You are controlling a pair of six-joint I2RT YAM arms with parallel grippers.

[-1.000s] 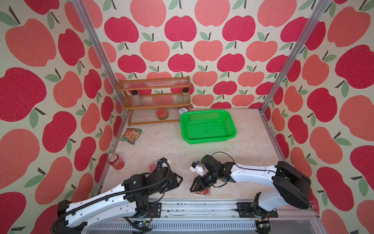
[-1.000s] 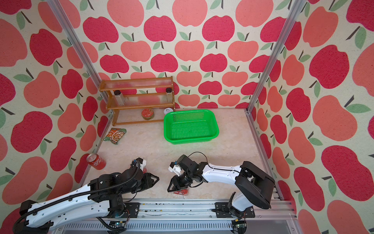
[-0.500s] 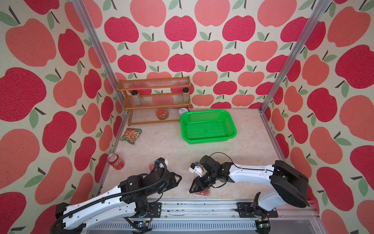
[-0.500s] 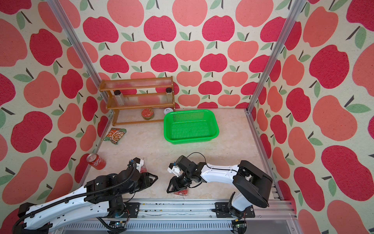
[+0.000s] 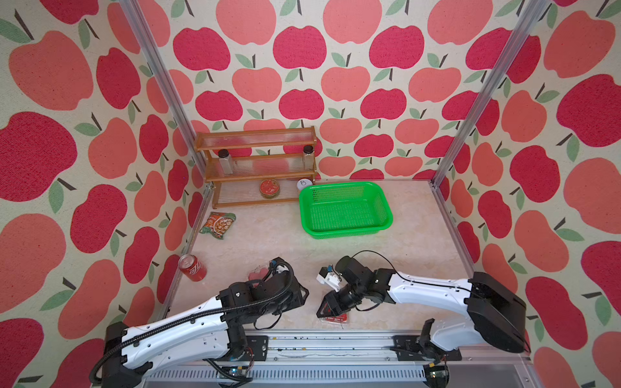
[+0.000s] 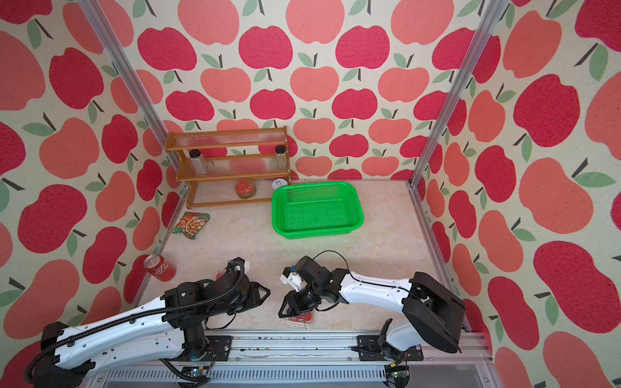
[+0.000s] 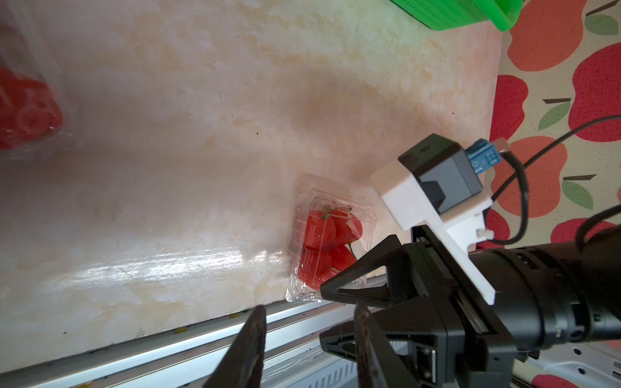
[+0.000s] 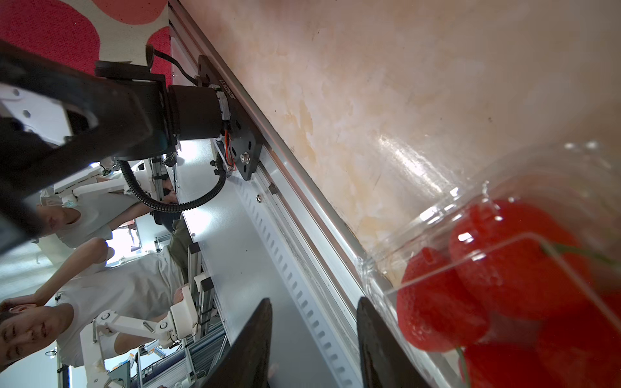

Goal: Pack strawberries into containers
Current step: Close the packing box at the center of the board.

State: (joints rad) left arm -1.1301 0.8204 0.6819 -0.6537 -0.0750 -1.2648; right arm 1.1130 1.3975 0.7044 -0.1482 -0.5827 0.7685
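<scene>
Berries boxed, both grippers empty

Strawberries (image 7: 322,242) sit packed in the near container (image 7: 368,218), a clear clamshell w/ its lid looking down. It is parked at the very front edge of the table (image 5: 268,242), right against the rail (image 5: 302,339). The second container (image 5: 256,271), also showing red inside, lies by the L arm's wrist, well apart from the first. The arm hides most of it, so lid state is unclear. No loose berries seen on the table.

R gripper (image 8: 315,302) hangs low at the near container, jaws partway open w/ nothing between them. The box is just outside one finger, not in the gap; touching or only beside, can't tell. Prob reason for the pose: low and side-on lets a finger press the lid edge or nudge the box w/o crushing fruit.

L gripper (image 7: 309,315) points across at the same box, jaws also partway open and empty. Likely placed to leave R room, yet near enough to steady the box if it skids.

Judgement: packing looks approx done; what's left is prob lid-snapping or tidying. Risk: a box this close to the rail could slip off the edge w/ one push.
</scene>
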